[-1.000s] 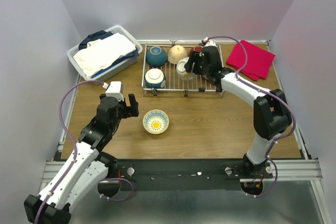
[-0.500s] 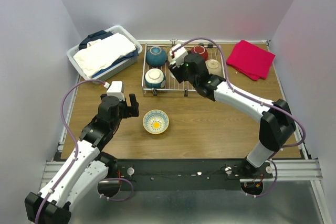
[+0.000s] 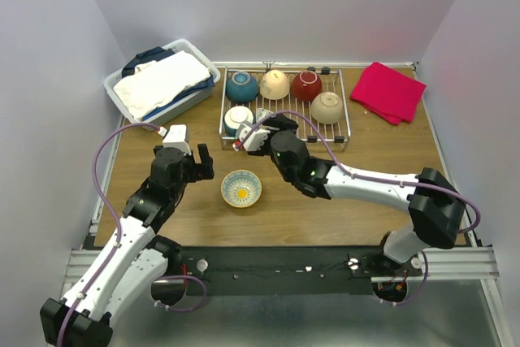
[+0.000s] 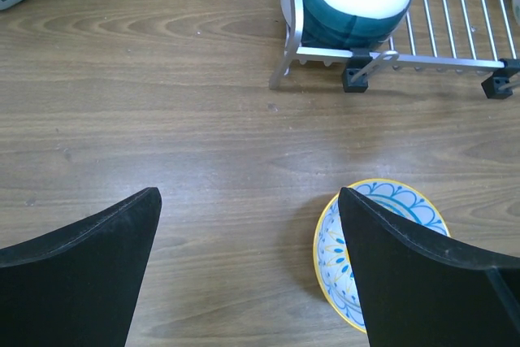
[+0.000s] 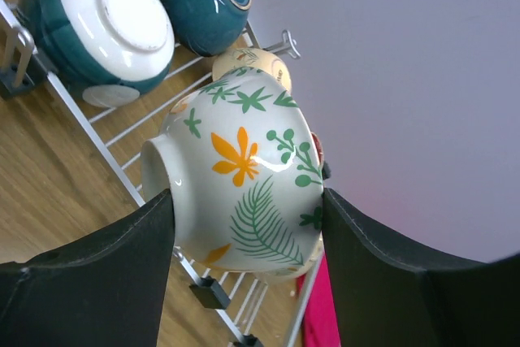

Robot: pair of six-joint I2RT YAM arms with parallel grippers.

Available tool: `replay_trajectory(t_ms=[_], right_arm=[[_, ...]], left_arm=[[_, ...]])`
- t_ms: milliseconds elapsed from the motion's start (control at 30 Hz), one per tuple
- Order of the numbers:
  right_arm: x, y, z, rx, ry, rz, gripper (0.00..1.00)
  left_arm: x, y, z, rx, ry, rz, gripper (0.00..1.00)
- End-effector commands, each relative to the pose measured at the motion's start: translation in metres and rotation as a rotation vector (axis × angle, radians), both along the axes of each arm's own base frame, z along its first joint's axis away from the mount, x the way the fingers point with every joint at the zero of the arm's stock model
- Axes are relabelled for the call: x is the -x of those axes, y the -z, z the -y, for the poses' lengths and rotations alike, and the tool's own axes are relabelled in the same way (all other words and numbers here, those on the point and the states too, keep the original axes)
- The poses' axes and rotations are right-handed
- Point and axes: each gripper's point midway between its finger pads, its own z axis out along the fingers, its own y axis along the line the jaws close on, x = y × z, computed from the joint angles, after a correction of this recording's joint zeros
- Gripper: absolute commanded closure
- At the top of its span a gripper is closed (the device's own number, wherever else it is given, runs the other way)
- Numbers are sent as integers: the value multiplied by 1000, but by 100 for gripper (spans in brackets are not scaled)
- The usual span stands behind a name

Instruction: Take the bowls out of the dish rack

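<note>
Wood surface (image 3: 366,201): rack (image 3: 337,140) back centre, white basket (image 3: 119,101) back left, red cloth (image 3: 388,91) back right, patterned bowl (image 3: 241,188) upright, front of rack.

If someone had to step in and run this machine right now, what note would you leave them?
Left gripper: open, empty, over the table beside the yellow-rimmed bowl.
Right gripper: shut on the floral bowl, held up by the dish rack front edge.
Done: yellow-rimmed bowl sits upright on the table.
Left: set the floral bowl down, then unload five from the rack: teal bowl, cream bowl, dark red bowl, beige bowl, teal-and-white bowl.
</note>
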Motion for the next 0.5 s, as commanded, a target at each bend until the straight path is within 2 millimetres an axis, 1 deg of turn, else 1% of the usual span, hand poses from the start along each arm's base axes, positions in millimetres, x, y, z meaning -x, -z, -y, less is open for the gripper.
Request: replay_trajectory(t_ms=[0,33,100,133,167,200,233,267,300,333,367,400,433,467], right_arm=[[15,-39,16,16,48,205,56],[22,-40,13,13,39,222,56],[29,-40,14,47,30,255,55],[34,-31,16,71,25,259,55],[36,-36,18,57,29,289,55],[38,-35,19,53,28,297,55],[43,-28,20,63,23,296,55],[45,-32,20,49,22,318,55],[48,-32,21,47,18,332,55],[51,-31,20,50,6,345,55],[53,-31,22,55,6,376,55],[55,-30,24,60,8,390,54],[55,-27,23,74,3,403,54],[57,-30,27,76,6,439,54]], left_arm=[[-4,1,7,72,0,-6,1],[-6,-1,8,82,1,-3,1],[-10,-1,12,99,0,-16,1],[-13,-10,14,113,1,-4,1],[-17,-9,16,121,-2,-20,1],[-19,-11,18,132,-3,-25,1],[-23,-22,22,153,9,-21,1],[-27,-20,23,160,0,-49,1],[-31,-23,25,180,-5,-65,1],[-34,-37,30,205,15,-64,1],[-39,-33,32,209,9,-100,1],[-43,-36,33,221,7,-115,1],[-47,-51,36,246,0,-121,1],[-52,-47,39,247,1,-165,1]])
